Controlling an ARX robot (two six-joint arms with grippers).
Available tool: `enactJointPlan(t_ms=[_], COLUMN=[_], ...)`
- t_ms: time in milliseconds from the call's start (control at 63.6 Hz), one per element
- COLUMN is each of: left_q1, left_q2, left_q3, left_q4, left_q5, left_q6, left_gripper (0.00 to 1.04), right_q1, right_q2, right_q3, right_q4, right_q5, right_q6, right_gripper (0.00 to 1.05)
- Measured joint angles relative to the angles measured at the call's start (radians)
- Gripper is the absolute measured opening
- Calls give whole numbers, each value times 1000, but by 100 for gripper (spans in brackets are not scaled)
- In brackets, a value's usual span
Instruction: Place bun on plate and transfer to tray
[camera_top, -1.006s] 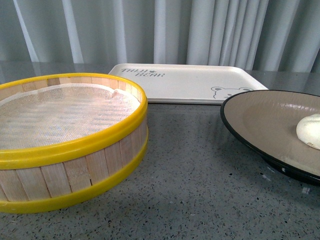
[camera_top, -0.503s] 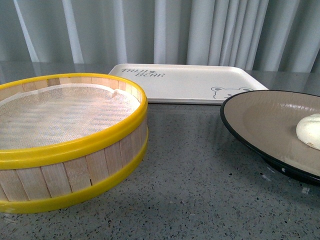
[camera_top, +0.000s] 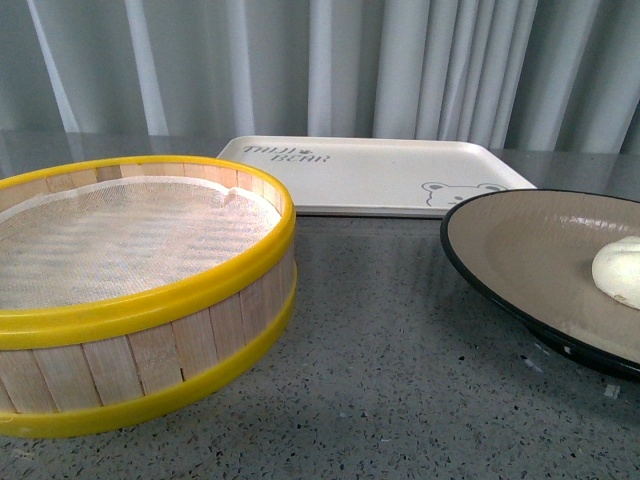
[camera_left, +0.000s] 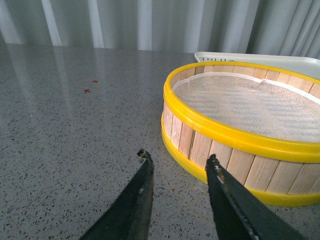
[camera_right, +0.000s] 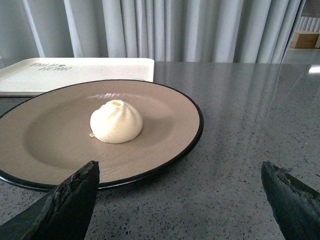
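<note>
The cream-white bun (camera_right: 116, 121) sits in the middle of the beige plate (camera_right: 165, 107) with a black rim; in the front view the bun (camera_top: 620, 271) is at the right edge on the plate (camera_top: 500, 235). The cream tray (camera_top: 370, 172) with lettering and a bear face lies behind, and shows in the right wrist view (camera_right: 75, 72). My right gripper (camera_right: 180, 170) is open wide and empty, just short of the plate's near rim. My left gripper (camera_left: 177, 159) is open and empty, low over the table beside the steamer basket. Neither gripper shows in the front view.
A yellow-rimmed wooden steamer basket (camera_top: 130, 300) with a white mesh liner stands at the left, also in the left wrist view (camera_left: 240, 125). The grey speckled table (camera_top: 400, 380) runs between basket and plate. Grey curtains hang behind. Small red marks (camera_left: 87, 90) lie on the table.
The front view has shifted slightly: the basket, tray and plate all sit a little lower in the picture. The bun stays on the plate.
</note>
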Motion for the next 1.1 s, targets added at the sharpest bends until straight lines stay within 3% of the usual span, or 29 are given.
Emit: enactJointPlan(t_ms=[94,189,236,330,409,582,660,802,1100], left_q1=[0,0,0,0,0,0,0,0,0], left_q2=[0,0,0,0,-1,-1,-1,-1,-1], left_q3=[0,0,0,0,0,0,0,0,0], left_q4=[0,0,0,0,0,0,0,0,0], left_q5=[0,0,0,-1,0,0,0,0,0], left_q6=[0,0,0,0,0,0,0,0,0], left_gripper=[53,67,79,100,98,98,98,98,98], right_q1=[7,91,133,27,-155,-370,-373,-325,-209], right_q2=[10,82,125,245,411,602,650,706,797], right_q3=[8,58,105,217,299,324,325,328,347], right_q4=[-26,-64,-33,89,123,43,40,35,56], right_q5=[1,98,111,-13,-156,-337,-409,-426,-408], right_q6=[-19,-108,-133,-72,92,521,735,930,1126], right_gripper=[96,96,96,96,96,96,96,96,96])
